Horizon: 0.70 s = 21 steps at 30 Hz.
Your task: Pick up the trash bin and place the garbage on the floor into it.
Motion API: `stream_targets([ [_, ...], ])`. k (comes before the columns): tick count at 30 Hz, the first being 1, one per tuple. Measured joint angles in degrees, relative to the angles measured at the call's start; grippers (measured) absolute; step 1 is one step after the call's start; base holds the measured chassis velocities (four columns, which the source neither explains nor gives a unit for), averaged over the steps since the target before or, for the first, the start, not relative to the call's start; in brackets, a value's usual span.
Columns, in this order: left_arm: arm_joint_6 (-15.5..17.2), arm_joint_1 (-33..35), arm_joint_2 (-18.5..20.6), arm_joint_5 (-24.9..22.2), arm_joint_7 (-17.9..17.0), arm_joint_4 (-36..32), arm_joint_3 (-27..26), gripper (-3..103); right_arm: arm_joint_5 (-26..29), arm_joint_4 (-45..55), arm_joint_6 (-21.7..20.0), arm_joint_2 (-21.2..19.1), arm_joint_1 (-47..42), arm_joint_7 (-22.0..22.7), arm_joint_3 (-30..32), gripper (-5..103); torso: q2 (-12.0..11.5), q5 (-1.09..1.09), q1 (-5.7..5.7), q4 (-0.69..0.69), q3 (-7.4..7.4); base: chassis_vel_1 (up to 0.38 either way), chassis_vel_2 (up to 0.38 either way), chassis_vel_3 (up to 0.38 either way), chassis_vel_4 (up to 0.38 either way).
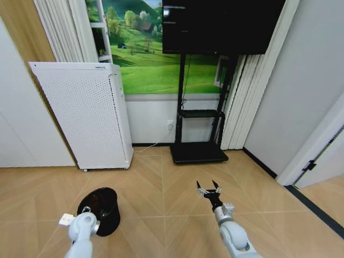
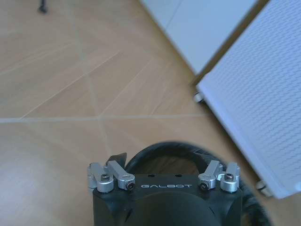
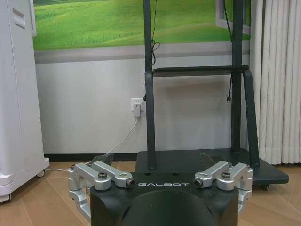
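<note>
The trash bin (image 1: 100, 207), a small black mesh wastebasket, stands on the wooden floor at the lower left of the head view. My left gripper (image 1: 97, 221) is at its near rim. In the left wrist view the bin's round rim (image 2: 164, 147) curves just ahead of the left gripper (image 2: 162, 160). One dark fingertip (image 2: 117, 157) sits just outside the rim; the other is lost against the dark mesh. The jaws look spread. My right gripper (image 1: 208, 187) hangs open over bare floor, and its fingertips (image 3: 104, 159) hold nothing. The garbage is out of view.
A white perforated cabinet (image 1: 86, 113) on castors stands against the left wall, close behind the bin. A black TV stand (image 1: 198, 152) with a flat base sits against the back wall, with a plugged-in cable (image 3: 136, 109) beside it. Curtains (image 1: 244, 97) and a doorway lie to the right.
</note>
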Motion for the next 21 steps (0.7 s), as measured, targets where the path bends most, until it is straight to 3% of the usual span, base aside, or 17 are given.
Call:
stream_targets([
  [2, 0.39, 0.31, -0.13, 2.01, 1.92, -1.23, 0.06, 86, 0.01, 0.16, 0.00, 0.13, -0.06, 0.11, 0.03, 100, 0.00, 0.01, 0.00, 0.00, 0.00, 0.000, 0.000, 0.000, 0.000],
  [5, 1.19, 1.43, -0.35, 9.22, 7.17, -5.09, 0.50, 97, 0.04, 0.82, -0.20, 0.45, -0.17, 0.31, 0.18, 100, 0.00, 0.00, 0.00, 0.00, 0.00, 0.000, 0.000, 0.000, 0.000],
  [6, 1.01, 2.00, -0.26, 13.86, 9.67, -7.17, 0.92, 98, 0.08, 1.40, -0.44, 0.51, -0.43, -0.10, 0.50, 100, 0.00, 0.00, 0.00, 0.00, 0.00, 0.000, 0.000, 0.000, 0.000],
  [7, 1.01, 2.00, -0.26, 13.86, 9.67, -7.17, 0.92, 98, 0.08, 1.40, -0.44, 0.51, -0.43, -0.10, 0.50, 100, 0.00, 0.00, 0.00, 0.00, 0.00, 0.000, 0.000, 0.000, 0.000],
  [9, 0.75, 3.66, 0.54, 21.58, 15.82, -10.56, 1.59, 100, -0.14, 2.51, -0.81, 0.78, -0.86, -0.82, 1.22, 100, 0.00, 0.00, 0.00, 0.00, 0.00, 0.000, 0.000, 0.000, 0.000],
  [11, 0.73, 4.04, 0.83, 22.74, 16.89, -11.13, 1.73, 100, -0.12, 2.78, -1.00, 0.91, -0.94, -0.76, 1.33, 100, 0.00, 0.00, 0.00, 0.00, 0.00, 0.000, 0.000, 0.000, 0.000],
  [13, 0.56, 5.32, 1.65, 25.99, 20.76, -12.66, 2.12, 100, 0.04, 3.36, -1.41, 1.44, -1.08, -0.43, 1.67, 100, 0.00, -0.01, 0.00, 0.00, 0.00, 0.000, 0.000, 0.000, 0.000],
  [16, 0.32, 6.07, 2.13, 27.42, 23.30, -13.21, 2.24, 100, -0.02, 3.42, -1.42, 1.82, -1.09, -0.28, 1.86, 100, 0.00, -0.01, 0.00, 0.00, 0.00, 0.000, 0.000, 0.000, 0.000],
  [17, -0.15, 7.13, 2.91, 29.37, 28.71, -13.54, 2.20, 100, -0.20, 3.42, -1.39, 2.29, -1.09, -0.07, 2.08, 100, 0.00, 0.00, 0.00, 0.01, 0.00, 0.000, 0.000, 0.000, 0.000],
  [18, -1.05, 7.87, 3.67, 31.43, 36.58, -13.49, 2.05, 100, -0.48, 3.35, -1.23, 2.72, -1.18, 0.19, 2.22, 100, 0.00, -0.01, 0.00, 0.01, 0.00, 0.000, 0.000, 0.000, 0.000],
  [19, -1.05, 7.87, 3.67, 31.43, 36.58, -13.49, 2.05, 100, -0.48, 3.35, -1.23, 2.72, -1.18, 0.19, 2.22, 100, 0.00, -0.01, 0.00, 0.01, 0.00, 0.000, 0.000, 0.000, 0.000],
  [21, -2.13, 8.08, 4.50, 33.79, 46.53, -12.72, 1.83, 100, -1.06, 3.18, -0.82, 3.06, -1.44, 0.38, 2.29, 100, 0.00, -0.01, 0.00, 0.00, 0.00, 0.000, 0.000, 0.000, 0.000],
])
